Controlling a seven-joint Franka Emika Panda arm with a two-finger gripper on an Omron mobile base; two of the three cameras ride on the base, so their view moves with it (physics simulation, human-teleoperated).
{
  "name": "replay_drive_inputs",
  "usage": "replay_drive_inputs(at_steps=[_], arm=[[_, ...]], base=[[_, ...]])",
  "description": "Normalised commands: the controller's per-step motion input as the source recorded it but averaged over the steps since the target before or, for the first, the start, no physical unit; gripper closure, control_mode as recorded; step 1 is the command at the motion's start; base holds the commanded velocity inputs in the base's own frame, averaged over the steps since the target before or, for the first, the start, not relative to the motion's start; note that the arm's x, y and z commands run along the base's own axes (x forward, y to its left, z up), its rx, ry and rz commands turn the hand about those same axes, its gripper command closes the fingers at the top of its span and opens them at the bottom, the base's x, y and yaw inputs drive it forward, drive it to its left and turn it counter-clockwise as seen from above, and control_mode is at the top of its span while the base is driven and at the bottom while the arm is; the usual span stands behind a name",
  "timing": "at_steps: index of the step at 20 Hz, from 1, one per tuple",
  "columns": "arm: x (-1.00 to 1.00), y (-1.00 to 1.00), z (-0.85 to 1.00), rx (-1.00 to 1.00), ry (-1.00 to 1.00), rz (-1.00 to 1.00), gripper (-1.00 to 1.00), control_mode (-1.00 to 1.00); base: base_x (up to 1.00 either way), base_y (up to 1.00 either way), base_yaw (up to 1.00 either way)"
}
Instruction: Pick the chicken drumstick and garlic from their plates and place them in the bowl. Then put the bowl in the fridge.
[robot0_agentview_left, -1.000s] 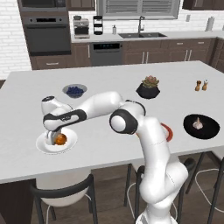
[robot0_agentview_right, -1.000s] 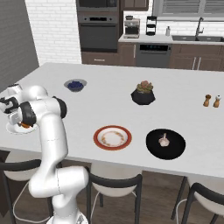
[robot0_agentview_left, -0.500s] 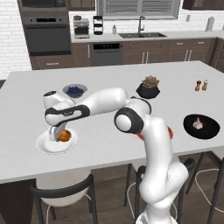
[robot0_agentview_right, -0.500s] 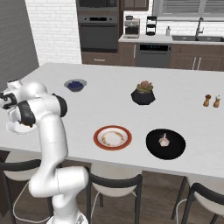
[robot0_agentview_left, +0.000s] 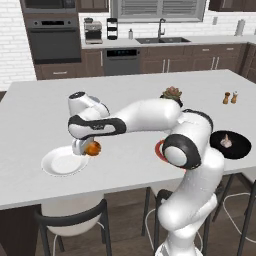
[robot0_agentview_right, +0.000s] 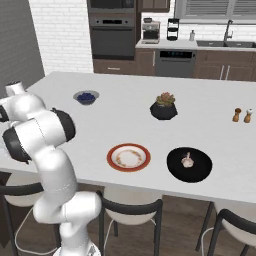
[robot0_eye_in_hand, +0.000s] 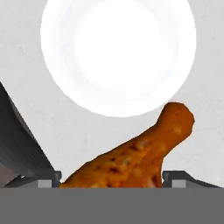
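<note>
- Your gripper (robot0_agentview_left: 89, 148) hangs above the counter (robot0_agentview_left: 30, 110), at the right edge of the white plate (robot0_agentview_left: 62, 162), with the arm reaching out to the left.
- The chicken drumstick (robot0_agentview_left: 93, 148) sits between the fingers, lifted clear of the plate. In the hand view the drumstick (robot0_eye_in_hand: 135, 155) lies between the 2 finger tips, its narrow end pointing up and to the right, and the white plate (robot0_eye_in_hand: 118, 52) shows bare beneath it.
- Fingers: spread wide, one on each side of the thick end of the drumstick, gripping it.
- The garlic (robot0_agentview_right: 187, 161) lies on the black plate (robot0_agentview_right: 175, 167), near its centre. The same plate (robot0_agentview_left: 240, 147) sits at the right end of the counter in the left base view, with the garlic (robot0_agentview_left: 226, 142) on it.
- The red-rimmed bowl (robot0_agentview_right: 116, 162) is just left of the black plate in the right base view and holds no food. You see its rim (robot0_agentview_left: 158, 150) partly behind the arm in the left base view.
- Other items on the counter: 1 small bowl of blueberries (robot0_agentview_right: 86, 97), 1 potted succulent (robot0_agentview_right: 164, 105) and 2 shakers (robot0_agentview_right: 242, 115), all well apart from the gripper.
- The bowl stays apart from the drumstick, between the white plate and the black plate.
</note>
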Motion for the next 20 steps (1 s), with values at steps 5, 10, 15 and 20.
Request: replay_drive_inputs(at_steps=[5,10,15,20], arm=[[-0.36,-1.00,0.57,0.06,-0.05,-0.15,1.00,-1.00],[-0.15,-1.00,0.36,0.02,0.00,-0.18,1.00,-1.00],[-0.02,-1.00,0.24,0.02,0.00,-0.24,1.00,-1.00],[0.00,-1.00,0.17,0.04,0.00,-0.31,1.00,-1.00]], base=[[0.00,0.00,0.00],[0.00,0.00,0.00],[0.00,0.00,0.00],[0.00,0.00,0.00]])
